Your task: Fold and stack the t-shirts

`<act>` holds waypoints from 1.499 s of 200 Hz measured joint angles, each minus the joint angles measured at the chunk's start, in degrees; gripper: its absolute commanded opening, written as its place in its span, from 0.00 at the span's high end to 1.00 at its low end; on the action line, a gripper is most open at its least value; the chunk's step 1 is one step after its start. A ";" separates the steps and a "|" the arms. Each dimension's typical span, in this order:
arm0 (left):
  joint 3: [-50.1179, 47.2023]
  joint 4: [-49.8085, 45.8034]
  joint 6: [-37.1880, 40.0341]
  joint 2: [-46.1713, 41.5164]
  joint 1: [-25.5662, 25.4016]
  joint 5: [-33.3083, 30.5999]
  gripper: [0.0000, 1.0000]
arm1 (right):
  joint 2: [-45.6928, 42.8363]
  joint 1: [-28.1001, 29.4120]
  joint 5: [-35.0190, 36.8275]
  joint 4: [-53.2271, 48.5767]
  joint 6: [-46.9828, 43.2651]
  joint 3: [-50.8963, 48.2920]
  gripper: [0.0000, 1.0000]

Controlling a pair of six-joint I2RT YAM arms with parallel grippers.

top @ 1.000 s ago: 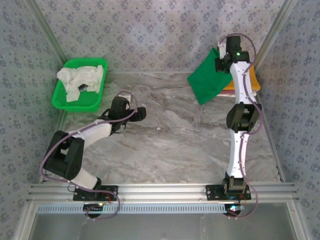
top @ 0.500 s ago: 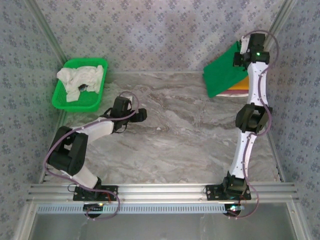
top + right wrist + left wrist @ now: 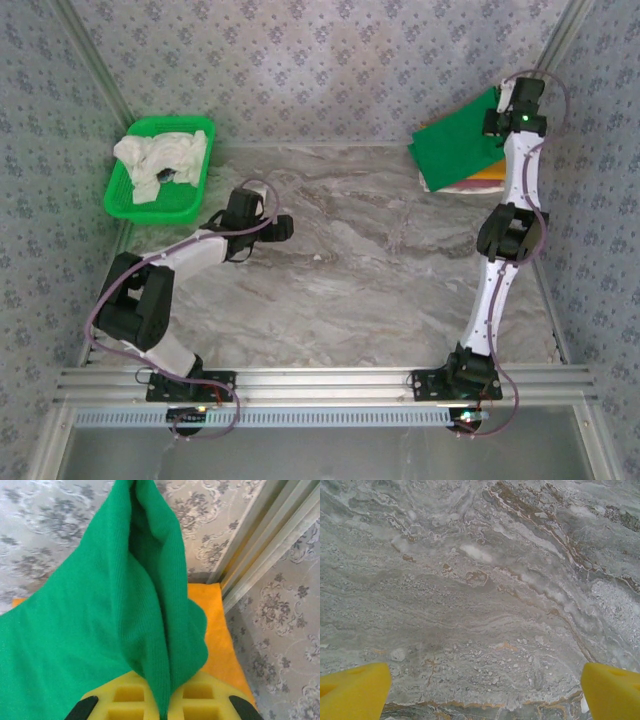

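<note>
The right pincer point(image 3: 162, 702) is clamped on one edge of the folded green shirt point(image 3: 100, 630) in the far right corner. The cloth spreads leftward from it, over the orange shirt point(image 3: 216, 625), so the drop looks to be straight down. The left pincer point(image 3: 482, 692) gapes wide above the tabletop point(image 3: 480, 580), well apart

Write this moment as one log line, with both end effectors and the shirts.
right end effector: shut on green shirt, above orange shirt | left end effector: open, over table | basket: whitish shirts inside
</note>
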 measured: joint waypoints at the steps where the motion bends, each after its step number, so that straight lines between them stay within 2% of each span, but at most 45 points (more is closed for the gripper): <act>1: 0.04 0.00 -0.02 0.00 0.00 -0.02 0.02 | 0.13 0.00 0.17 0.35 -0.02 -0.02 1.00; 11: 0.46 -0.42 -0.02 0.00 0.00 -0.24 0.02 | 1.20 -0.11 1.36 2.25 -0.46 -0.07 1.00; 13: 0.52 -0.44 -0.02 0.00 0.00 -0.24 0.02 | 1.44 -0.13 1.64 2.67 -0.52 -0.07 0.97; 17: 0.61 -0.48 -0.02 0.00 0.00 -0.33 0.02 | 1.95 -0.17 2.19 3.58 -0.81 -0.07 0.85; 27: 0.87 -0.66 -0.02 0.00 0.00 -0.39 0.02 | 2.93 -0.22 3.34 5.44 -1.01 -0.15 0.42; 33: 0.98 -0.85 0.00 -0.02 0.00 -0.50 0.02 | 3.52 -0.31 4.26 6.60 -1.03 -0.33 0.30; 49: 1.42 -1.99 0.35 -0.09 0.00 -1.07 0.01 | 4.87 -0.87 6.40 9.38 -0.70 -0.42 0.24; 62: 1.79 -3.04 0.59 -0.50 0.00 -1.84 0.01 | 5.40 -1.68 7.63 10.47 0.52 -0.55 0.12; 86: 1.81 -4.00 1.03 -3.23 0.00 -3.61 0.00 | 4.70 -3.43 9.22 11.61 2.69 -2.29 0.00; 110: 0.48 -1.86 1.53 -7.69 0.42 -5.22 0.00 | -1.77 -4.35 9.55 13.44 5.14 -13.33 0.00; 140: -5.88 5.14 1.92 -13.49 4.22 -6.80 0.00 | -18.25 -2.36 8.48 18.71 7.39 -36.39 0.00; 163: -14.23 12.28 4.07 -18.36 7.39 -11.13 0.00 | -36.17 3.34 8.61 25.40 7.80 -57.48 0.00; 191: -20.76 18.82 9.42 -22.32 8.00 -17.09 0.00 | -58.82 14.05 8.92 35.10 8.04 -81.94 0.00; 217: -27.23 27.69 14.88 -25.03 8.76 -20.74 0.00 | -71.95 17.49 10.71 41.22 9.31 -100.65 0.00; 236: -30.99 30.67 17.44 -25.40 9.86 -21.64 0.00 | -76.48 19.41 13.84 45.55 9.27 -113.85 0.00; 264: -34.58 34.64 19.19 -23.61 11.61 -22.56 0.00 | -76.87 20.70 16.31 51.28 9.31 -127.21 0.00; 282: -36.74 38.38 19.74 -20.96 13.81 -21.73 0.00 | -74.42 20.09 16.59 58.80 9.03 -132.56 0.00; 300: -36.98 40.87 21.00 -18.01 15.65 -20.44 0.00 | -69.94 19.47 16.13 64.26 8.15 -132.91 0.00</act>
